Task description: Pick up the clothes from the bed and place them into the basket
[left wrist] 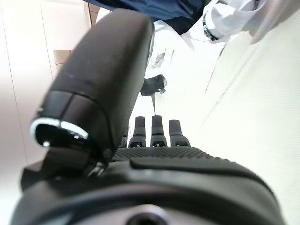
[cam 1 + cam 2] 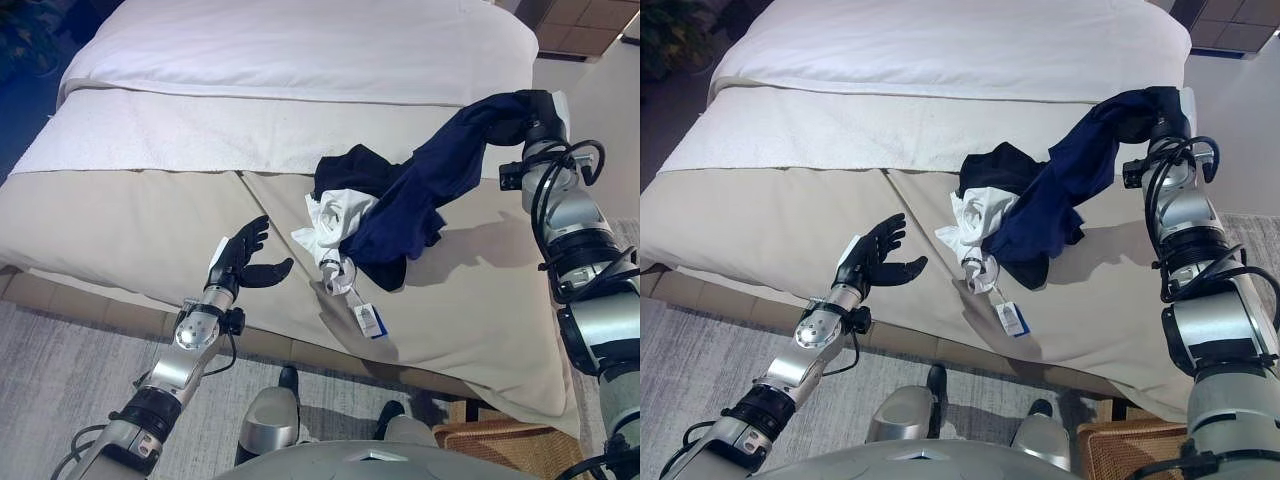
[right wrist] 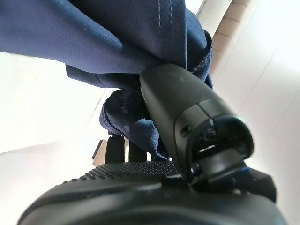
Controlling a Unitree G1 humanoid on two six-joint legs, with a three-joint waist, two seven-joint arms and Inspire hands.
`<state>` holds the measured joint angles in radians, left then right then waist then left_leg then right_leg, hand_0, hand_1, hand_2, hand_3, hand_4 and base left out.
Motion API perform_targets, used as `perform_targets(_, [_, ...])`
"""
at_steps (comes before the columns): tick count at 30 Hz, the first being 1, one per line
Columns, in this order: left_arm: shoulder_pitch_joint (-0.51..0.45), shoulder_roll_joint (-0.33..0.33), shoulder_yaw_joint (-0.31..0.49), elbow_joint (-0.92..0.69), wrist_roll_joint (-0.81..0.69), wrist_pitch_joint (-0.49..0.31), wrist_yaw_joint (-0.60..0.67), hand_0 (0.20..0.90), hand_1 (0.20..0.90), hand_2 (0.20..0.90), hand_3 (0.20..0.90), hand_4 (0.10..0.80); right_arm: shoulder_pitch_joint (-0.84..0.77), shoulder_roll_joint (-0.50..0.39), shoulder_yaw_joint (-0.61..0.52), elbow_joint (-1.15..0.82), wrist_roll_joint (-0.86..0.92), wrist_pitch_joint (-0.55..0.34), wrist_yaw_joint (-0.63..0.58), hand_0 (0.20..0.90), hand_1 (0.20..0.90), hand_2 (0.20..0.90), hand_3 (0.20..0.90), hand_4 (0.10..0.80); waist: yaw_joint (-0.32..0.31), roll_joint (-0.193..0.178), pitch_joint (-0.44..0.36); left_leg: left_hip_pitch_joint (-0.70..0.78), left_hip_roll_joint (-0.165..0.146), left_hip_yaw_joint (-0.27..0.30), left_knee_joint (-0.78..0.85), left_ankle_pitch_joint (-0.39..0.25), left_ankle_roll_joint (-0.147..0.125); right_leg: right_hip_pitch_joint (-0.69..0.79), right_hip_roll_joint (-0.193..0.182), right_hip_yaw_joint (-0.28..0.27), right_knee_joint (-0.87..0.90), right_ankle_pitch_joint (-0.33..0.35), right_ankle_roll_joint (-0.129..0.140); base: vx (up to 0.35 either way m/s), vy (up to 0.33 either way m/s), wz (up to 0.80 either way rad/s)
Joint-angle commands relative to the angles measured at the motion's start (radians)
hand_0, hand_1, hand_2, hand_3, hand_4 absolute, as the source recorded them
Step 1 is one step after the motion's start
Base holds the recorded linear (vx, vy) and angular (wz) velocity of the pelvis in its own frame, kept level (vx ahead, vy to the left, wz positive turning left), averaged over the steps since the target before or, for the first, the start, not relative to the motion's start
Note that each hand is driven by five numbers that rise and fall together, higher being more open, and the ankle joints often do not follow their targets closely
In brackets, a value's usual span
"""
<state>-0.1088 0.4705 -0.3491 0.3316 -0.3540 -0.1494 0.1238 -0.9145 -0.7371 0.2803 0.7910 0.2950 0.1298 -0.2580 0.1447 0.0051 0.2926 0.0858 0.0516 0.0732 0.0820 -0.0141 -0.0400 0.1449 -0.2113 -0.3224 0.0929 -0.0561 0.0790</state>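
right hand [image 3: 178,122] clamped on navy garment [image 2: 420,190] — lifted off bed [image 2: 150,220], tail on clothes pile [image 2: 350,215]; left hand [image 2: 240,260] open, empty, near bed's front edge.

A navy garment [image 2: 430,185] is stretching up from the pile on the bed [image 2: 150,220], its upper end bunching in the right hand [image 3: 154,140], whose thumb and fingers are curling round the cloth. Its lower end is draping over a black garment [image 2: 350,170] and a crumpled white garment [image 2: 335,220] with a tag [image 2: 369,320]. A wicker basket [image 2: 500,445] is sitting on the floor by the bed's near corner.
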Motion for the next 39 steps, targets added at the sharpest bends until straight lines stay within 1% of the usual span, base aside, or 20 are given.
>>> perform_targets(1, [0.013, 0.039, -0.027, 0.007, 0.012, -0.057, 0.004, 0.9, 0.9, 0.9, 0.9, 0.8, -0.084, -0.132, -0.001, -0.055, 0.014, -0.134, -0.058, 0.3, 0.3, 0.3, 0.2, 0.1, -0.015, -0.036, -0.17, -0.027, -0.009, 0.059, -0.032, -0.054, 0.006, -0.056, 0.051, 0.023, -0.028, 0.012, -0.008, -0.041, -0.029, -0.06])
perform_targets(6, [0.011, 0.048, -0.022, 0.032, 0.021, -0.058, 0.005, 0.9, 0.9, 0.9, 0.9, 0.8, -0.086, -0.183, -0.033, -0.091, 0.029, -0.145, -0.078, 0.3, 0.3, 0.3, 0.2, 0.1, -0.041, -0.047, -0.185, 0.003, -0.009, 0.077, -0.088, -0.041, 0.006, -0.051, 0.064, 0.045, -0.076, 0.04, 0.005, -0.035, -0.014, -0.09])
perform_targets(11, [0.0, 0.038, -0.013, 0.072, 0.03, -0.075, 0.021, 0.9, 0.9, 0.9, 0.9, 0.8, -0.068, -0.239, -0.069, -0.125, 0.048, -0.143, -0.079, 0.3, 0.3, 0.3, 0.2, 0.1, -0.08, -0.053, -0.198, 0.026, -0.013, 0.099, -0.126, -0.037, 0.008, -0.05, 0.078, 0.077, -0.125, 0.068, 0.014, -0.023, 0.029, -0.21])
perform_targets(13, [-0.001, 0.028, 0.002, 0.091, 0.016, -0.085, 0.037, 0.9, 0.9, 0.9, 0.9, 0.8, -0.047, -0.261, -0.084, -0.141, 0.056, -0.127, -0.074, 0.3, 0.3, 0.3, 0.2, 0.1, -0.093, -0.055, -0.202, 0.024, -0.038, 0.058, -0.11, -0.055, 0.019, -0.054, 0.091, 0.129, -0.123, 0.066, 0.01, 0.016, 0.093, -0.17])
perform_targets(14, [0.008, 0.022, 0.019, 0.095, 0.011, -0.091, 0.047, 0.9, 0.9, 0.9, 0.9, 0.8, -0.032, -0.27, -0.092, -0.145, 0.065, -0.127, -0.065, 0.3, 0.3, 0.3, 0.2, 0.1, -0.095, -0.059, -0.2, 0.02, -0.058, 0.022, -0.076, -0.08, 0.03, -0.058, 0.093, 0.165, -0.113, 0.061, 0.006, 0.069, 0.114, -0.32])
perform_targets(15, [0.025, 0.021, 0.044, 0.091, 0.002, -0.1, 0.061, 0.9, 0.9, 0.9, 0.9, 0.8, -0.018, -0.271, -0.096, -0.149, 0.058, -0.131, -0.059, 0.3, 0.3, 0.3, 0.2, 0.1, -0.089, -0.061, -0.194, 0.009, -0.09, -0.051, -0.037, -0.103, 0.045, -0.07, 0.092, 0.216, -0.093, 0.06, 0.007, 0.072, 0.114, -0.43])
perform_targets(16, [0.044, 0.024, 0.069, 0.084, -0.007, -0.106, 0.083, 0.9, 0.9, 0.9, 0.9, 0.8, -0.007, -0.264, -0.096, -0.157, 0.057, -0.14, -0.049, 0.3, 0.3, 0.3, 0.2, 0.1, -0.081, -0.059, -0.191, 0.006, -0.112, -0.117, -0.032, -0.102, 0.054, -0.076, 0.098, 0.26, -0.087, 0.067, 0.011, 0.038, 0.103, -0.62])
perform_targets(17, [0.051, 0.027, 0.088, 0.071, -0.015, -0.102, 0.084, 0.9, 0.9, 0.9, 0.9, 0.8, 0.019, -0.262, -0.107, -0.183, 0.054, -0.13, -0.059, 0.3, 0.3, 0.3, 0.2, 0.1, -0.083, -0.053, -0.189, 0.004, -0.114, -0.109, -0.039, -0.095, 0.055, -0.08, 0.097, 0.268, -0.094, 0.08, 0.018, -0.003, 0.087, -0.71])
perform_targets(18, [0.049, 0.028, 0.104, 0.057, -0.013, -0.092, 0.071, 0.9, 0.9, 0.9, 0.9, 0.8, 0.052, -0.265, -0.131, -0.221, 0.039, -0.105, -0.081, 0.3, 0.3, 0.3, 0.2, 0.1, -0.091, -0.051, -0.187, 0.006, -0.109, -0.069, -0.039, -0.095, 0.055, -0.086, 0.086, 0.254, -0.111, 0.104, 0.029, -0.026, 0.055, -0.95])
perform_targets(20, [0.034, 0.034, 0.104, 0.047, -0.013, -0.084, 0.085, 0.9, 0.9, 0.9, 0.9, 0.8, 0.079, -0.26, -0.169, -0.23, 0.003, -0.101, -0.11, 0.3, 0.3, 0.3, 0.2, 0.1, -0.094, -0.051, -0.178, 0.018, -0.106, -0.056, -0.068, -0.083, 0.055, -0.112, 0.072, 0.223, -0.122, 0.153, 0.055, -0.06, -0.007, -1.11])
perform_targets(21, [0.029, 0.035, 0.103, 0.056, -0.015, -0.092, 0.091, 0.9, 0.9, 0.9, 0.9, 0.8, 0.075, -0.261, -0.171, -0.226, 0.012, -0.102, -0.113, 0.3, 0.3, 0.3, 0.2, 0.1, -0.095, -0.05, -0.174, 0.024, -0.103, -0.053, -0.081, -0.077, 0.053, -0.124, 0.071, 0.213, -0.113, 0.161, 0.061, -0.143, -0.024, -0.65])
perform_targets(22, [0.02, 0.04, 0.106, 0.057, -0.023, -0.097, 0.107, 0.9, 0.9, 0.9, 0.9, 0.8, 0.062, -0.263, -0.171, -0.223, 0.03, -0.086, -0.124, 0.3, 0.3, 0.3, 0.2, 0.1, -0.092, -0.048, -0.167, 0.028, -0.095, -0.036, -0.099, -0.068, 0.052, -0.144, 0.06, 0.176, -0.077, 0.174, 0.067, -0.178, -0.006, -0.33])
perform_targets(24, [0.009, 0.05, 0.116, 0.043, -0.033, -0.09, 0.148, 0.9, 0.9, 0.9, 0.9, 0.8, 0.047, -0.262, -0.168, -0.199, 0.033, -0.098, -0.12, 0.3, 0.3, 0.3, 0.2, 0.1, -0.079, -0.039, -0.164, 0.023, -0.08, -0.001, -0.112, -0.058, 0.058, -0.154, 0.029, 0.118, -0.002, 0.178, 0.064, -0.258, -0.007, -0.69])
perform_targets(25, [0.006, 0.052, 0.133, 0.032, -0.042, -0.082, 0.166, 0.9, 0.9, 0.9, 0.9, 0.8, 0.041, -0.265, -0.163, -0.189, 0.03, -0.102, -0.123, 0.3, 0.3, 0.3, 0.2, 0.1, -0.069, -0.032, -0.167, 0.013, -0.065, 0.031, -0.112, -0.047, 0.059, -0.147, 0.008, 0.08, 0.05, 0.168, 0.058, -0.227, -0.026, -1.07])
perform_targets(27, [0.006, 0.053, 0.137, 0.03, -0.044, -0.081, 0.167, 0.9, 0.9, 0.9, 0.9, 0.8, 0.038, -0.266, -0.16, -0.184, 0.033, -0.102, -0.129, 0.3, 0.3, 0.3, 0.2, 0.1, -0.065, -0.03, -0.168, 0.01, -0.06, 0.04, -0.111, -0.044, 0.058, -0.146, 0.002, 0.073, 0.067, 0.161, 0.055, -0.14, -0.053, -0.64])
perform_targets(29, [0.006, 0.05, 0.151, 0.033, -0.049, -0.073, 0.201, 0.9, 0.9, 0.9, 0.9, 0.8, 0.026, -0.264, -0.149, -0.156, 0.057, -0.128, -0.117, 0.3, 0.3, 0.3, 0.2, 0.1, -0.044, -0.032, -0.182, -0.006, -0.035, 0.075, -0.104, -0.035, 0.044, -0.098, -0.004, 0.014, 0.022, 0.121, 0.04, -0.163, -0.154, -0.64])
perform_targets(32, [0.004, 0.039, 0.16, 0.047, -0.05, -0.052, 0.199, 0.9, 0.9, 0.9, 0.9, 0.8, 0.037, -0.27, -0.149, -0.136, 0.063, -0.14, -0.119, 0.3, 0.3, 0.3, 0.2, 0.1, -0.049, -0.049, -0.194, -0.005, -0.01, 0.092, -0.098, -0.038, 0.024, -0.066, 0.027, 0.019, -0.075, 0.092, 0.043, -0.042, -0.178, -0.8])
perform_targets(33, [-0.002, 0.027, 0.155, 0.057, -0.045, -0.044, 0.197, 0.9, 0.9, 0.9, 0.9, 0.8, 0.037, -0.284, -0.147, -0.132, 0.063, -0.133, -0.126, 0.3, 0.3, 0.3, 0.2, 0.1, -0.057, -0.056, -0.198, 0.001, 0.0, 0.096, -0.102, -0.036, 0.017, -0.059, 0.042, 0.032, -0.091, 0.081, 0.039, -0.016, -0.157, -0.32])
perform_targets(36, [0.001, 0.008, 0.142, 0.059, -0.027, -0.032, 0.185, 0.9, 0.9, 0.9, 0.9, 0.8, 0.058, -0.316, -0.166, -0.124, 0.075, -0.122, -0.135, 0.3, 0.3, 0.3, 0.2, 0.1, -0.076, -0.064, -0.207, 0.013, 0.016, 0.115, -0.11, -0.03, 0.002, -0.042, 0.061, 0.042, -0.109, 0.065, 0.025, -0.006, -0.102, -0.11])
perform_targets(39, [0.017, 0.0, 0.132, 0.065, -0.019, -0.041, 0.174, 0.9, 0.9, 0.9, 0.9, 0.8, 0.087, -0.33, -0.2, -0.124, 0.084, -0.115, -0.135, 0.3, 0.3, 0.3, 0.2, 0.1, -0.091, -0.062, -0.211, 0.024, 0.021, 0.124, -0.12, -0.027, -0.007, -0.03, 0.072, 0.046, -0.132, 0.064, 0.018, -0.021, -0.054, -0.1])
